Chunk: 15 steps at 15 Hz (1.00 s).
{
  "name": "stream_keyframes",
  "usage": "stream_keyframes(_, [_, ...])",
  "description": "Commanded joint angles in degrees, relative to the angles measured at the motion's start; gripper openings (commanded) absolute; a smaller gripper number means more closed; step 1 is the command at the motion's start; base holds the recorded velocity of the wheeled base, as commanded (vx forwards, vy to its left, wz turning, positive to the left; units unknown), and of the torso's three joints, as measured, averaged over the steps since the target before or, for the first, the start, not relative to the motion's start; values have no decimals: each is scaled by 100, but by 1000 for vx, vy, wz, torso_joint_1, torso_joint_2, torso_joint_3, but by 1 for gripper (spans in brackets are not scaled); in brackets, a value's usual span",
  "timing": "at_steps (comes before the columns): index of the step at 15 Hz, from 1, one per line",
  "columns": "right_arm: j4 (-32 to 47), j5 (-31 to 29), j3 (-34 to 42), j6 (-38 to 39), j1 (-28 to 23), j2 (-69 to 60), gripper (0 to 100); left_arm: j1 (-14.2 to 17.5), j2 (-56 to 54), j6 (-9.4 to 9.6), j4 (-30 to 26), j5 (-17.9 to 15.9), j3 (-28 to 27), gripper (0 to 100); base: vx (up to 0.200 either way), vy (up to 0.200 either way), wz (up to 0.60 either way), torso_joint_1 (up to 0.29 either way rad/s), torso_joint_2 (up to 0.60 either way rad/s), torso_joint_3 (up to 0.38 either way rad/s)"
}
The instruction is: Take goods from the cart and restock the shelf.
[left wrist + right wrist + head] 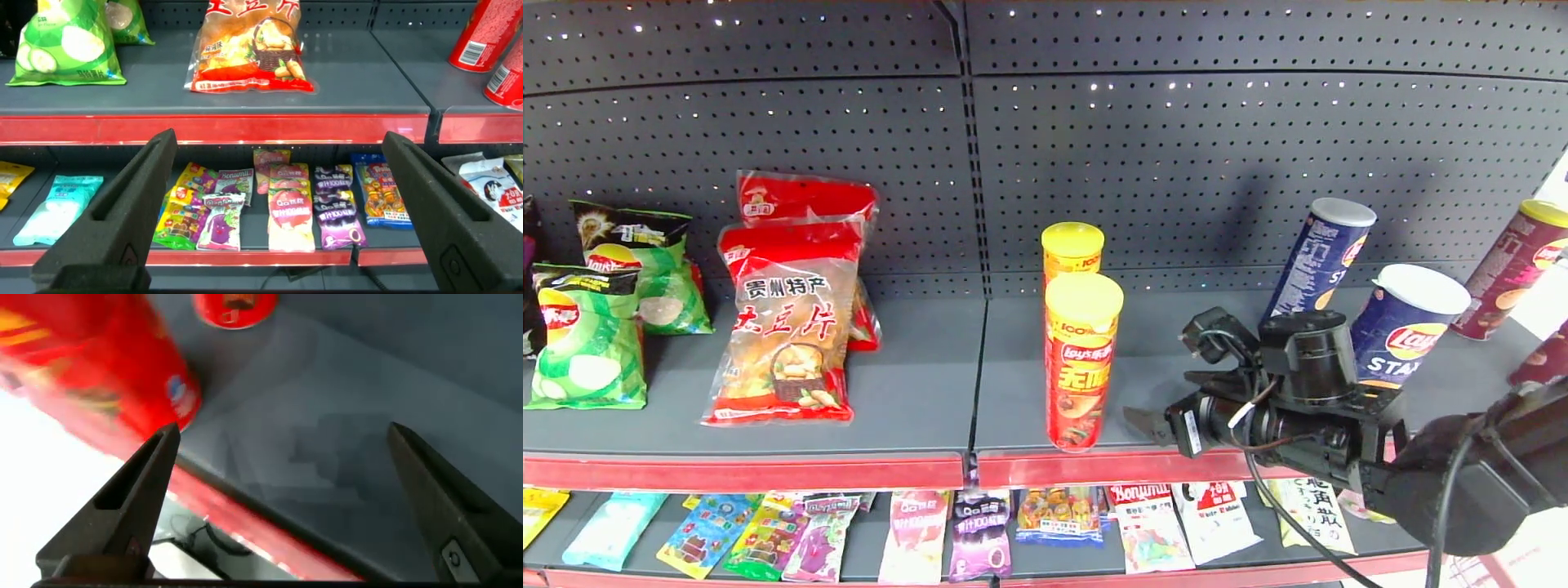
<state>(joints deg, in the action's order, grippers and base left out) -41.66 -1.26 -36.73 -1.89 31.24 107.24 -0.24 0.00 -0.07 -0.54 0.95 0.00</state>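
Red and yellow at the heart of it: the front can (1082, 367) stands upright on the upper shelf (915, 384), right at the front lip, just at 3 o'clock of the seam between the two shelf boards. Directly at its 12 o'clock stands the rear can (1072, 249), same kind, upright too.

And here is the right gripper (1160, 398), at 4 o'clock of the front can, slanting downward and pointing toward 9 o'clock at the can's lower half. It is just beside the can, with a sliver of shelf showing between tip and can. The claw is spread wide with nothing in it. The right wrist view shows its fingers (139, 498) far apart, bare grey shelf between them and the can off by one fingertip.

Out at 3 o'clock sit two blue cans (1405, 327), one behind the other, and a maroon can (1515, 269) is at the far edge. Over at 9 o'clock two red bags (784, 327) stand one behind the other. Further toward 9 are two green bags (584, 339), again front and back.

The left gripper (278, 163) hangs in front of the shelving, facing the lower shelf (384, 245). Its claw is wide as well, and empty. Beyond its fingers, rows of sweet packets (286, 204) lie flat on that lower shelf, under the red price rail (212, 129).
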Motion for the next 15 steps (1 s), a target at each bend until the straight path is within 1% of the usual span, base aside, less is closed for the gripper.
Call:
stream_keyframes(1, [0,-6,-36,-4,-13,174,100,-2,9,-1,1,2,0,100,0,0,0,0,0,0])
stream_keyframes(4, [0,-33,-97,-13,31,377,100,-2,9,-1,1,2,0,100,0,0,0,0,0,0])
stream_keyframes(8, [17,-138,-458,-22,40,640,100,-2,9,-1,1,2,0,100,0,0,0,0,0,0])
stream_keyframes(11, [290,-121,-651,-22,48,711,100,-2,9,-1,1,2,0,100,0,0,0,0,0,0])
stream_keyframes(15, [325,-121,-792,-22,189,825,100,-2,9,-1,1,2,0,100,0,0,0,0,0,0])
